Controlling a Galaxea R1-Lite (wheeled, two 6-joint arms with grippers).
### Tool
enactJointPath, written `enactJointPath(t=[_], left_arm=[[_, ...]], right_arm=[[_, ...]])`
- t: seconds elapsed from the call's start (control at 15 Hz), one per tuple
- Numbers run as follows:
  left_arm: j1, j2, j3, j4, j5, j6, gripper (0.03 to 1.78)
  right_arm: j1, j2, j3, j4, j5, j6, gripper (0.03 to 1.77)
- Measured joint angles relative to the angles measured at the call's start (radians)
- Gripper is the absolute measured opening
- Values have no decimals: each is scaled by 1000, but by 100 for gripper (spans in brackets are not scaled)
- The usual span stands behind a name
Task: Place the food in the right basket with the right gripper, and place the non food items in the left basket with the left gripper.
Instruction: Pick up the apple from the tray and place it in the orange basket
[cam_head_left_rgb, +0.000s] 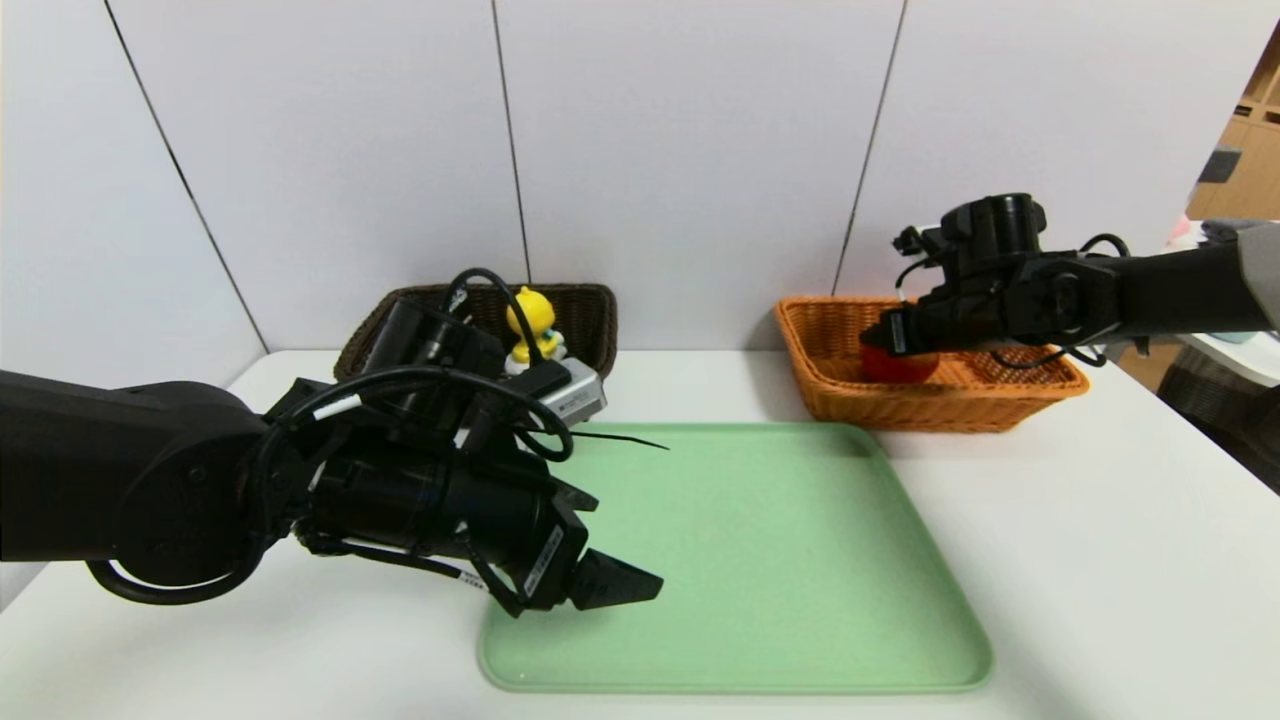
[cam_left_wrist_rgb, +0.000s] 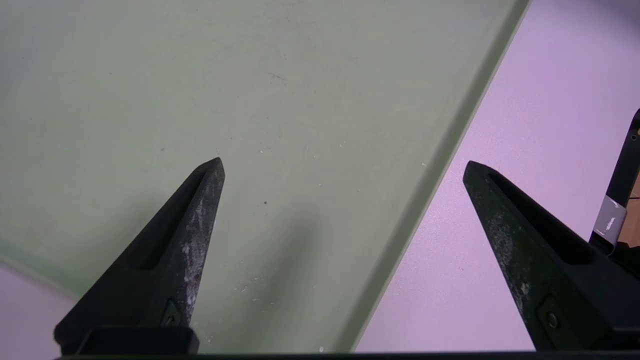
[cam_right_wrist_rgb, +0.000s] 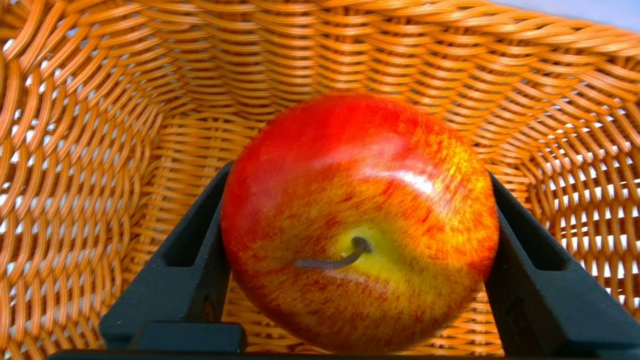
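The food, a red apple (cam_head_left_rgb: 900, 365) (cam_right_wrist_rgb: 360, 220) with yellow flecks, is inside the orange right basket (cam_head_left_rgb: 1010, 400) (cam_right_wrist_rgb: 100, 125), low over its woven floor. My right gripper (cam_head_left_rgb: 893, 338) (cam_right_wrist_rgb: 360, 170) reaches into the basket with a black finger on each side of the apple. The fingers are opening around the apple. A yellow duck toy (cam_head_left_rgb: 530, 325) stands in the dark brown left basket (cam_head_left_rgb: 590, 310). My left gripper (cam_head_left_rgb: 612, 588) (cam_left_wrist_rgb: 342, 165) hangs open and empty over the tray's near left corner.
A pale green tray (cam_head_left_rgb: 780, 560) (cam_left_wrist_rgb: 250, 100) lies bare in the middle of the white table (cam_head_left_rgb: 1100, 560) (cam_left_wrist_rgb: 550, 100). Both baskets stand at the back against the white wall. My left arm's cables and wrist camera hide part of the dark basket.
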Motion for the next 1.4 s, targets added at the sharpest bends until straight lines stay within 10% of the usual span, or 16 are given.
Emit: enactJointPath(t=[0.67, 1.4], left_arm=[[18, -74, -4, 2, 41, -5, 169], [163, -455, -73, 209, 369, -70, 169]], right_arm=[[12, -76, -37, 127, 16, 18, 163], [188, -483, 78, 367, 6, 148, 169]])
